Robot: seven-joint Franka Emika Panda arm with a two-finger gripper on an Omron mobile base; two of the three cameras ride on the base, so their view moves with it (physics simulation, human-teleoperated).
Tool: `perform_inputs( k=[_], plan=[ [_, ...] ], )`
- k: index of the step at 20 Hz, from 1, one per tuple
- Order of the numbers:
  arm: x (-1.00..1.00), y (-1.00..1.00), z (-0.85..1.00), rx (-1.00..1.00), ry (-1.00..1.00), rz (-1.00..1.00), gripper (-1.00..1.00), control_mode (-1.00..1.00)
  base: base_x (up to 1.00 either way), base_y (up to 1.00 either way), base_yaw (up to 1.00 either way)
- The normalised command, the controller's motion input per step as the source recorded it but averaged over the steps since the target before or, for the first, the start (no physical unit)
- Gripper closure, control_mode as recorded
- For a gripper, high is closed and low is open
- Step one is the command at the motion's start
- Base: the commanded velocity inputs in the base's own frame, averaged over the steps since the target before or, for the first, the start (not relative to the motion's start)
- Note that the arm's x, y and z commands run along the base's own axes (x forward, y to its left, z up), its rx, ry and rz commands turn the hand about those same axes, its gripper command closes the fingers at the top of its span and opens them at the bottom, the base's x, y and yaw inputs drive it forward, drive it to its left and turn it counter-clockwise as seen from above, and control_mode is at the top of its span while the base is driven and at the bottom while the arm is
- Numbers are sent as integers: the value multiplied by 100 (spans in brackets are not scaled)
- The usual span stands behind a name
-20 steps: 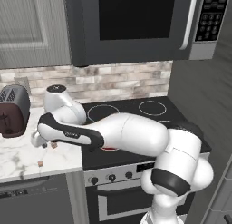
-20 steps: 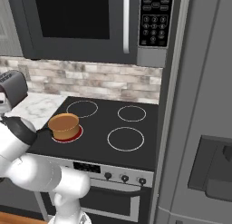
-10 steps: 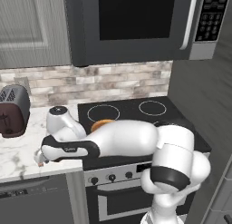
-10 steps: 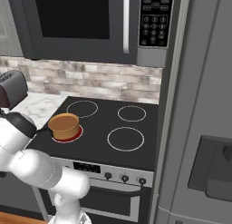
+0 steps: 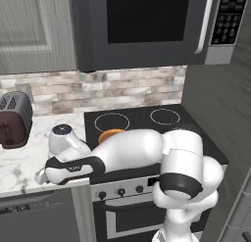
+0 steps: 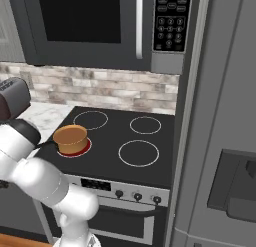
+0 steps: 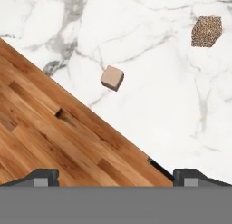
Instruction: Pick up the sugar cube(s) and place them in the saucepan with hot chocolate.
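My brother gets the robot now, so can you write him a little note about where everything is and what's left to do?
Claw: open and empty, hanging over the marble counter near its front edge.
Sugar cubes: both lie loose on the counter in the hand view, a smooth tan cube close to the edge and a speckled brown cube farther in.
Saucepan: on the stove's front left burner, with brownish contents.
Done: the claw is above the cubes.
Left: grab each cube, carry it to the saucepan, drop it in.
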Motion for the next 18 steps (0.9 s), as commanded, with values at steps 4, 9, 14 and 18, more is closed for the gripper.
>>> perform_inputs(
  k=[4,9,14,18],
  plan=[
    [0,32,0,0,0,0,-100,-100,0,0,0],
    [4,32,0,0,0,0,-100,-100,0,0,0],
    [10,24,0,0,0,0,-100,-100,0,0,0],
    [8,6,0,0,0,0,-100,-100,0,0,0]
  ],
)
